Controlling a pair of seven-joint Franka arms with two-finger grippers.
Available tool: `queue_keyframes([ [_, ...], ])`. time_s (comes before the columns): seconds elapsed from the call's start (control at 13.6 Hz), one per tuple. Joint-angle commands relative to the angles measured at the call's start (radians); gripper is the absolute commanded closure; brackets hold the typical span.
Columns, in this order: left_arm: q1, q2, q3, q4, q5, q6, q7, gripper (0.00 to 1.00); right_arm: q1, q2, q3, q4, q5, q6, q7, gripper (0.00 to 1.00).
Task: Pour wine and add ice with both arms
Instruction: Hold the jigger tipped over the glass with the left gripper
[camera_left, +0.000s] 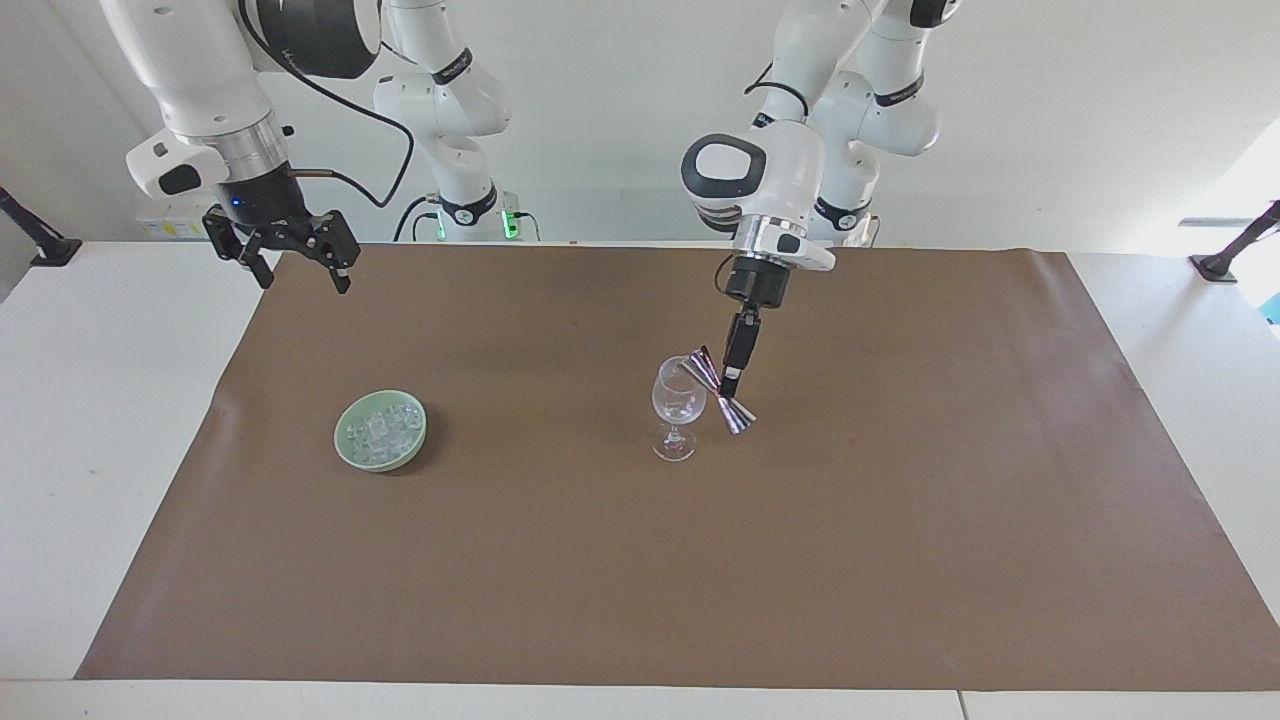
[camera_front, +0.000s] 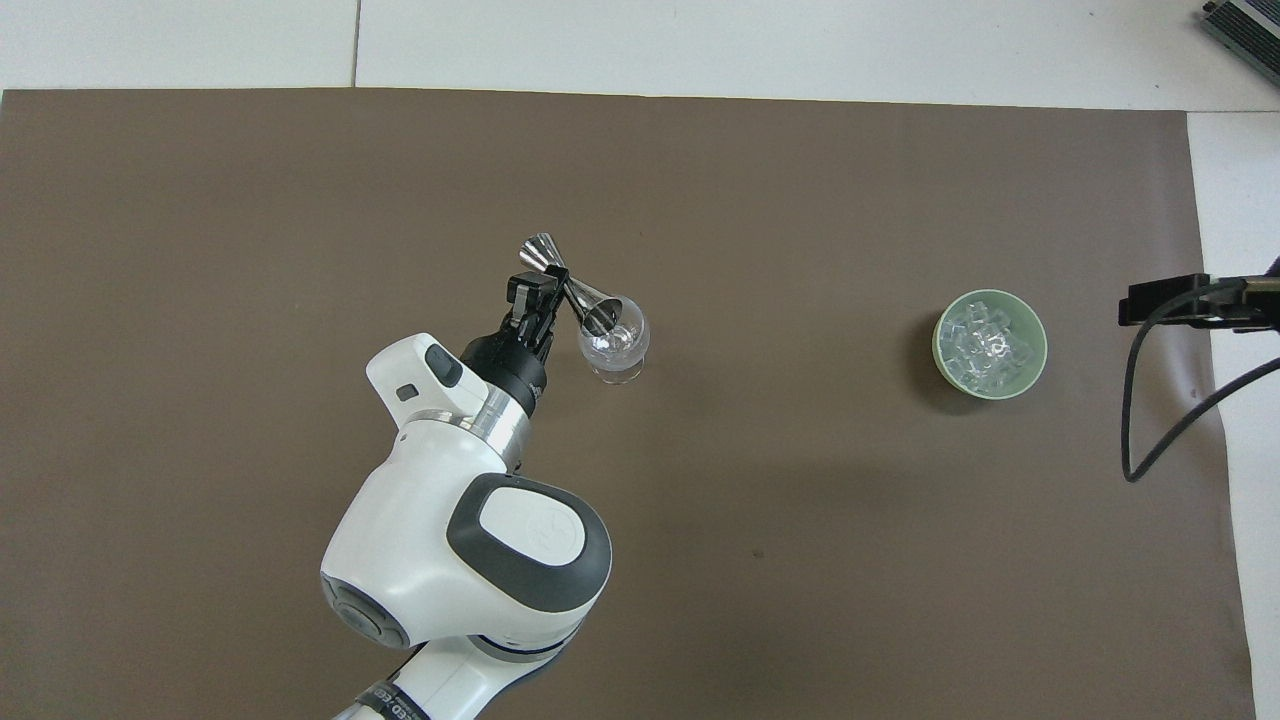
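A clear stemmed wine glass stands upright near the middle of the brown mat; it also shows in the overhead view. My left gripper is shut on the waist of a silver double-cone jigger. The jigger is tilted, with one cup over the glass rim. Ice cubes fill a pale green bowl toward the right arm's end. My right gripper is open and empty, raised over the mat's edge, and waits.
The brown mat covers most of the white table. A black cable hangs from the right arm over the mat's edge beside the bowl. Black clamps sit at the table's ends.
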Motion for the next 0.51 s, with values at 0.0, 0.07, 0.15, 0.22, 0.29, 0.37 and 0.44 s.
queue_keyframes([
  [0.0, -0.022, 0.009, 0.015, 0.018, 0.009, 0.021, 0.028, 1.00, -0.009, -0.025, 0.003, -0.032, 0.017, 0.028, -0.022, 0.00],
  [0.07, -0.022, 0.011, 0.015, 0.018, 0.009, 0.021, 0.030, 1.00, -0.009, -0.025, 0.003, -0.032, 0.017, 0.028, -0.022, 0.00],
  [0.15, -0.022, 0.009, 0.015, 0.018, 0.009, 0.021, 0.039, 1.00, -0.009, -0.025, 0.001, -0.032, 0.017, 0.028, -0.022, 0.00],
  [0.22, -0.022, 0.011, 0.015, 0.019, 0.009, 0.021, 0.048, 1.00, -0.009, -0.025, 0.003, -0.032, 0.017, 0.028, -0.022, 0.00],
  [0.29, -0.022, 0.009, 0.015, 0.019, 0.009, 0.021, 0.055, 1.00, -0.009, -0.025, 0.003, -0.032, 0.017, 0.028, -0.022, 0.00],
  [0.37, -0.022, 0.009, 0.015, 0.019, 0.009, 0.021, 0.062, 1.00, -0.009, -0.025, 0.003, -0.032, 0.017, 0.028, -0.022, 0.00],
  [0.44, -0.022, 0.009, 0.015, 0.021, 0.009, 0.021, 0.070, 1.00, -0.009, -0.025, 0.003, -0.032, 0.017, 0.026, -0.022, 0.00],
])
